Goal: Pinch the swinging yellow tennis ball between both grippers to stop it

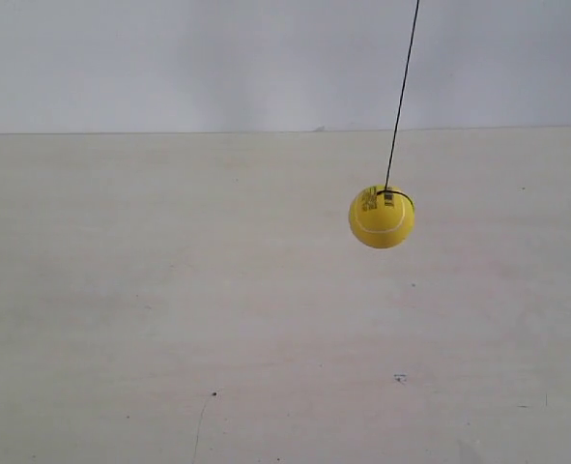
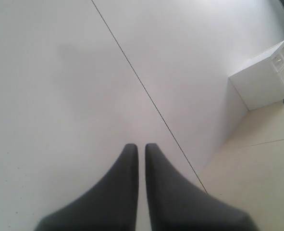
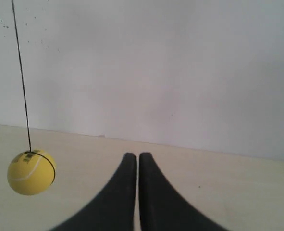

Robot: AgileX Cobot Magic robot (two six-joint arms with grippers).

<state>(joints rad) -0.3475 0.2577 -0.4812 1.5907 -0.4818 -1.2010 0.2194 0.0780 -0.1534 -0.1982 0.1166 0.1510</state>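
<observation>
The yellow tennis ball (image 1: 382, 217) hangs on a thin black string (image 1: 401, 92) above the pale table, right of centre in the exterior view. No arm shows in that view. In the right wrist view the yellow tennis ball (image 3: 31, 172) hangs well off to one side of my right gripper (image 3: 138, 155), which is shut with nothing between its black jaws. My left gripper (image 2: 141, 146) is shut too, on nothing. The left wrist view shows no ball, only a thin dark line (image 2: 146, 92) slanting across the white wall.
A pale beige table (image 1: 169, 309) runs back to a white wall (image 1: 217, 58). A white drawer cabinet (image 2: 266, 77) stands against the wall in the left wrist view.
</observation>
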